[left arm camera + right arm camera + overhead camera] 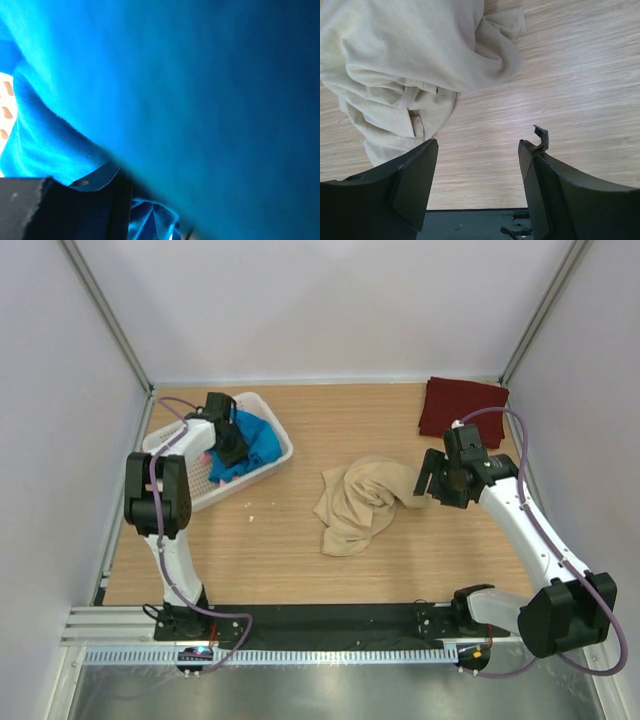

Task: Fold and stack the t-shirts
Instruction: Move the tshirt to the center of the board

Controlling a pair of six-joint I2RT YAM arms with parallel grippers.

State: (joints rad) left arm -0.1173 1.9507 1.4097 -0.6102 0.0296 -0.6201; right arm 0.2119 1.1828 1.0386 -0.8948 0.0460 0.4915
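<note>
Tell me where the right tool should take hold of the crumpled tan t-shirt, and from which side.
Grip the rounded fold bulging at the edge of the tan t-shirt nearest the right tool. Come from the right arm's side, low over the table, with the jaws open. That fold rises off the wood and faces the tool, so it should pinch more cleanly than the tangled heap behind it.

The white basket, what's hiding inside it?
A bright blue t-shirt, with the left end effector pushed into it. A bit of pink cloth shows beside it. Whatever lies under the blue cloth is covered.
</note>
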